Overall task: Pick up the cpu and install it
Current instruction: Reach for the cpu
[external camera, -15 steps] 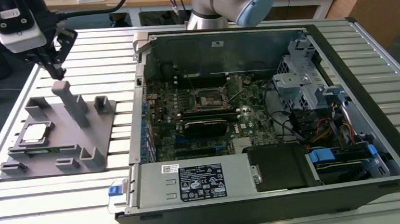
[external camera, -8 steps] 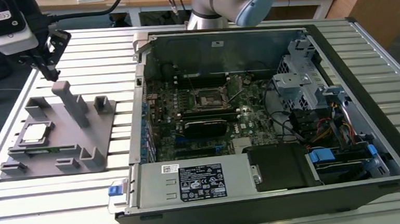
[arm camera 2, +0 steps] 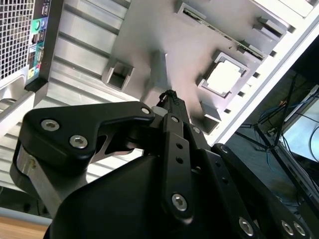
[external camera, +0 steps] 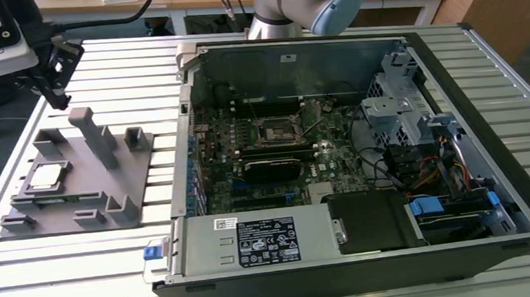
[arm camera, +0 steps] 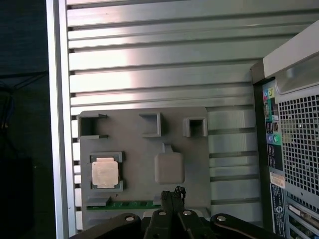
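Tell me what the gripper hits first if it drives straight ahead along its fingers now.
The gripper would probably meet the grey fixture at its raised block, not the cpu off to one side; depth is unclear.

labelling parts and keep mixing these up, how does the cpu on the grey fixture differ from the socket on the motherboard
Colour: the cpu has a pale silver top, the socket is a dark frame. Place: the cpu lies in a recess of the grey fixture outside the case, the socket sits on the motherboard inside the open case. Both are square and lie flat.
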You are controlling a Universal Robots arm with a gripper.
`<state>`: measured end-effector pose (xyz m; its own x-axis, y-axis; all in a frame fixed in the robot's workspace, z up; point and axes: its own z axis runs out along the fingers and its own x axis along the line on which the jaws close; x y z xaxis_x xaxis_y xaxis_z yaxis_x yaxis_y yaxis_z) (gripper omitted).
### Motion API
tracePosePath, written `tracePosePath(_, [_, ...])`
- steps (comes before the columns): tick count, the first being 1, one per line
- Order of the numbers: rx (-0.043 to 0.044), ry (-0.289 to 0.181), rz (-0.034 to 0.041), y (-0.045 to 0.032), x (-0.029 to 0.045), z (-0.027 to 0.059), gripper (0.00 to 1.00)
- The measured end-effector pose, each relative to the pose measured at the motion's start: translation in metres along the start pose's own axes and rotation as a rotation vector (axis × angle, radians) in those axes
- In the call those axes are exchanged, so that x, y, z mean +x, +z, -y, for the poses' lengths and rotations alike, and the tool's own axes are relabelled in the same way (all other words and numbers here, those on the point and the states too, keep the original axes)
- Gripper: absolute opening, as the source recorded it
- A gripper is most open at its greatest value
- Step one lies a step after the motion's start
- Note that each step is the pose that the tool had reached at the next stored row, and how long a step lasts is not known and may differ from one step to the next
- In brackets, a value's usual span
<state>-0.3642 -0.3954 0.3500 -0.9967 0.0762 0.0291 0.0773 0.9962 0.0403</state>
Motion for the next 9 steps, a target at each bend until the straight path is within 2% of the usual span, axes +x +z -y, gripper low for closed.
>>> tracePosePath(5, [0.0002,0.0,-0.0027,0.0017,0.0073,0.0006,0.11])
tracePosePath(9, [0.0002,0.0,-0.0039,0.0034,0.0159,0.0014,0.11])
